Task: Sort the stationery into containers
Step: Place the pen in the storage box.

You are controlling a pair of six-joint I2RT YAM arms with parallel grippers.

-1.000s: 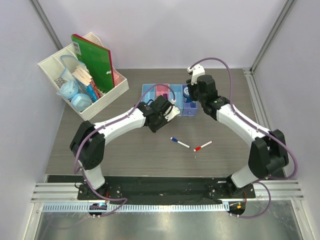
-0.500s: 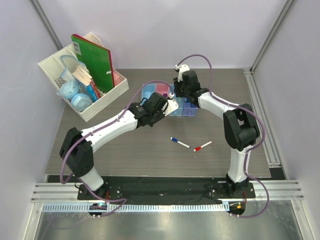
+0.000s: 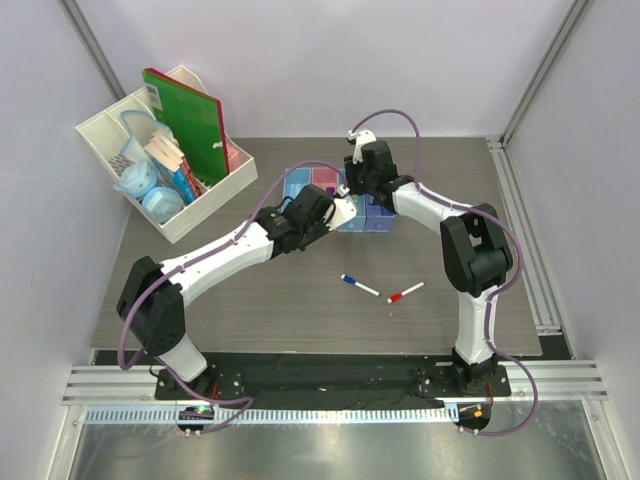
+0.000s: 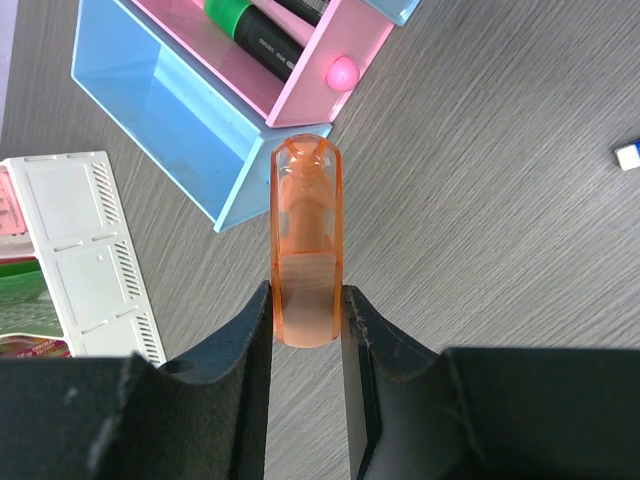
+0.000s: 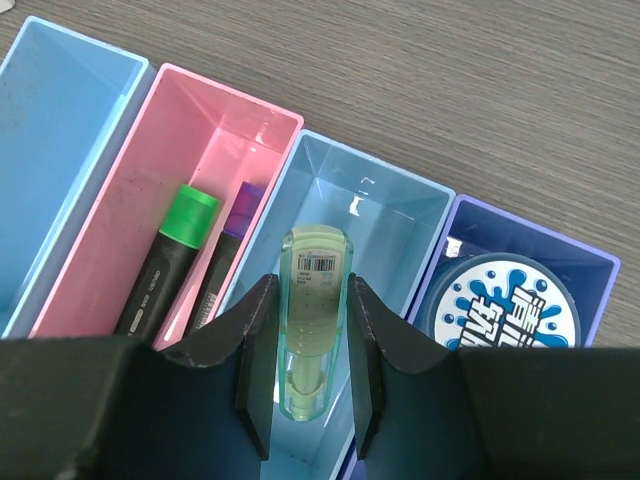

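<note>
My left gripper [image 4: 306, 295] is shut on an orange stubby marker [image 4: 306, 240], held just in front of the near ends of the left blue bin [image 4: 170, 110] and the pink bin [image 4: 345, 40]. My right gripper [image 5: 310, 290] is shut on a pale green stubby marker [image 5: 315, 300], held over the second blue bin [image 5: 390, 200]. The pink bin [image 5: 140, 190] holds a green-black marker [image 5: 170, 255] and a purple-black marker [image 5: 228, 250]. A blue-white pen [image 3: 359, 285] and a red-white pen [image 3: 405, 293] lie on the table in front of the bins. In the top view both grippers [image 3: 340, 212] [image 3: 352, 188] meet at the bin row.
The purple bin [image 5: 600, 270] holds a blue tape roll [image 5: 510, 305]. The left blue bin [image 5: 60, 130] looks empty. The white desk organiser [image 3: 110, 130] with the green notebook [image 3: 190, 120] stands at the back left. Frame rails run along the right side.
My right arm has swung left from the purple end of the row to over the second blue bin. My left gripper has moved up to the bins' near edge with the orange marker.
</note>
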